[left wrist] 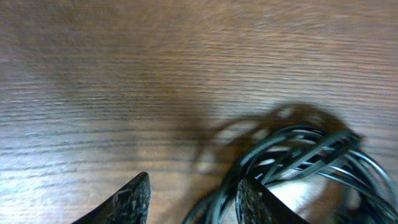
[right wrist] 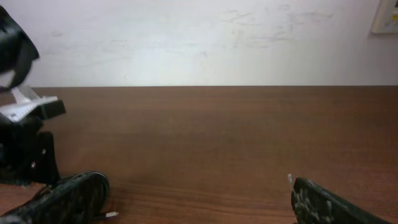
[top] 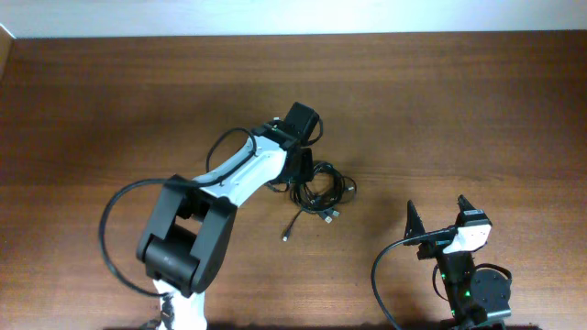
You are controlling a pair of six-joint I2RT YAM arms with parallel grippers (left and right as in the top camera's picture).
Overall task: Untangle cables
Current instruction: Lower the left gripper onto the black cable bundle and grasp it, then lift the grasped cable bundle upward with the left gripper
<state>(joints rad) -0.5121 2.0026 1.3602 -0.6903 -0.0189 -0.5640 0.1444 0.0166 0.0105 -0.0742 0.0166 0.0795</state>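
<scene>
The cables [top: 326,190] lie as a tangle of thin black cords at the table's middle, with silver-tipped plugs [top: 330,215] at its front and one loose end [top: 286,236] trailing front-left. My left gripper [top: 299,174] is down at the tangle's left edge. In the left wrist view it [left wrist: 193,185] is open, with the cables [left wrist: 308,155] looped beside and past its right finger and a few strands between the fingers. My right gripper [top: 437,220] is open and empty at the front right, well apart from the tangle. It also shows open in the right wrist view [right wrist: 199,190].
The left arm's thick black cable [top: 115,215] loops out at the front left. The right arm's base [top: 472,289] stands at the front right edge. In the right wrist view the left arm [right wrist: 25,146] is at far left, and a silver plug tip [right wrist: 111,214] lies near the left finger.
</scene>
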